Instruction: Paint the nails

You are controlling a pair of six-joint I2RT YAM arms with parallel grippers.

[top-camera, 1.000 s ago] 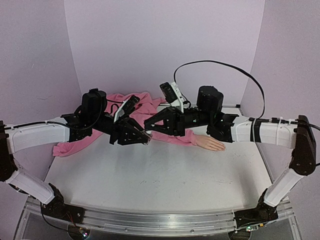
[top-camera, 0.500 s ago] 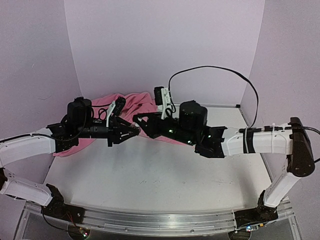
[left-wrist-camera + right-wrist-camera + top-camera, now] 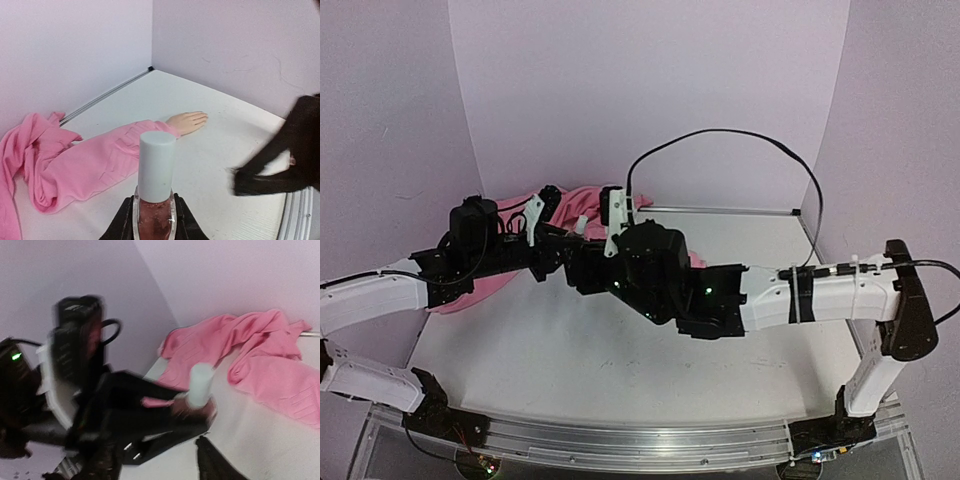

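My left gripper (image 3: 154, 206) is shut on a small bottle of pinkish polish (image 3: 154, 222) and holds it upright, its pale cap (image 3: 156, 165) standing above the fingers. The peach mannequin hand (image 3: 187, 121) lies flat on the white table beyond the bottle, coming out of a pink sleeve (image 3: 107, 160). Its nails are too small to make out. My right gripper (image 3: 160, 465) stands open just in front of the capped bottle (image 3: 201, 385), with nothing between its fingers. In the top view the right arm (image 3: 655, 270) covers the mannequin hand.
The rest of the pink garment (image 3: 582, 200) lies bunched at the back left of the white table (image 3: 570, 350), against the lilac walls. A black cable (image 3: 740, 135) arcs above the right arm. A metal strip (image 3: 720, 210) runs along the table's back edge.
The right arm has swung left until its gripper faces the bottle, and its jaws have opened. It now hides the mannequin hand from above. The left gripper has drawn back left, still holding the bottle.
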